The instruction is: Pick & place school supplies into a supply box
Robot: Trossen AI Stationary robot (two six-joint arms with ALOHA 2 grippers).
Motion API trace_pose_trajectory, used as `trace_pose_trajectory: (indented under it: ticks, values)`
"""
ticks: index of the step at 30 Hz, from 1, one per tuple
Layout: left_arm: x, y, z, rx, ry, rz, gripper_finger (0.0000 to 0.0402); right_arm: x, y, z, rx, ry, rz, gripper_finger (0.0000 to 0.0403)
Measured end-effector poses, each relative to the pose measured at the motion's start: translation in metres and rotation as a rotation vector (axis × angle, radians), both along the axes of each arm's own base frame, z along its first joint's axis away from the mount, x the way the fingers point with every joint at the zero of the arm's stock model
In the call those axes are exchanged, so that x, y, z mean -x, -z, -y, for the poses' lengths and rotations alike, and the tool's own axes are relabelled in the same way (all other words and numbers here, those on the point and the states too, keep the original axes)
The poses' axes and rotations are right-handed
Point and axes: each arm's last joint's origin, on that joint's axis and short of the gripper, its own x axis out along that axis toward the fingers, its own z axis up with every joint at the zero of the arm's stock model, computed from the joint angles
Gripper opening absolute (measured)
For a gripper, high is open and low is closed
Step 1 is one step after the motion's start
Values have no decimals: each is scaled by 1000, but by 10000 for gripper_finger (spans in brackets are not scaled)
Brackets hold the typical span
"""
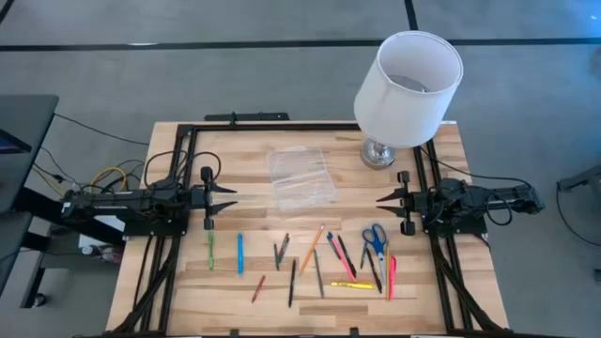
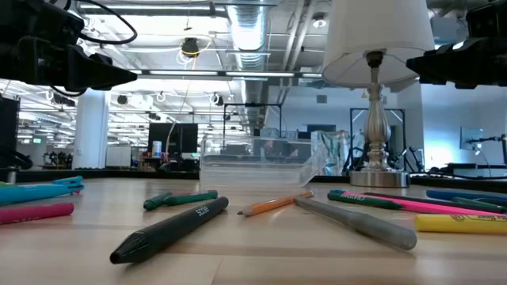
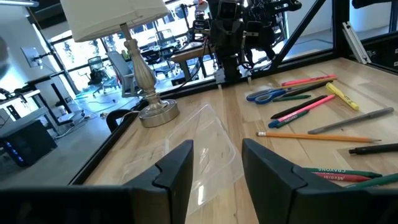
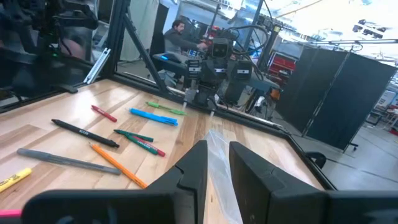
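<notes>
At the table's left edge the left gripper (image 1: pixel 228 196) hangs with fingers parted, holding nothing. Pens and pencils (image 1: pixel 313 250) lie scattered along the front, scissors (image 1: pixel 375 238) toward the right. The clear box (image 1: pixel 300 176) sits mid-table, nothing visible inside. At the right, the right gripper (image 1: pixel 383 198) hangs slightly parted, empty, beside the lamp (image 1: pixel 406 89).

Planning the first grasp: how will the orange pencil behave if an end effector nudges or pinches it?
The orange pencil is thin and straight, so probably stiff and light. It lies flat on the bare wooden table, so a sideways nudge may roll it toward the nearby markers. Its narrow body gives the fingers little to catch; it might slip or pivot if pinched off-centre.
</notes>
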Motion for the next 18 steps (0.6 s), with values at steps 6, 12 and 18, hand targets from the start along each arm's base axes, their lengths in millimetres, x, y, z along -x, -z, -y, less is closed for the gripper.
trace_pose_trajectory:
  ticks: [6, 12, 18]
  values:
    - [0, 0, 0, 1, 0, 0, 132, 0, 0, 0, 0, 0, 0, 63]
    - [0, 0, 0, 4, 0, 0, 132, 0, 0, 0, 0, 0, 0, 63]
    - [0, 0, 0, 5, 0, 1, 132, 0, 0, 0, 0, 0, 0, 63]
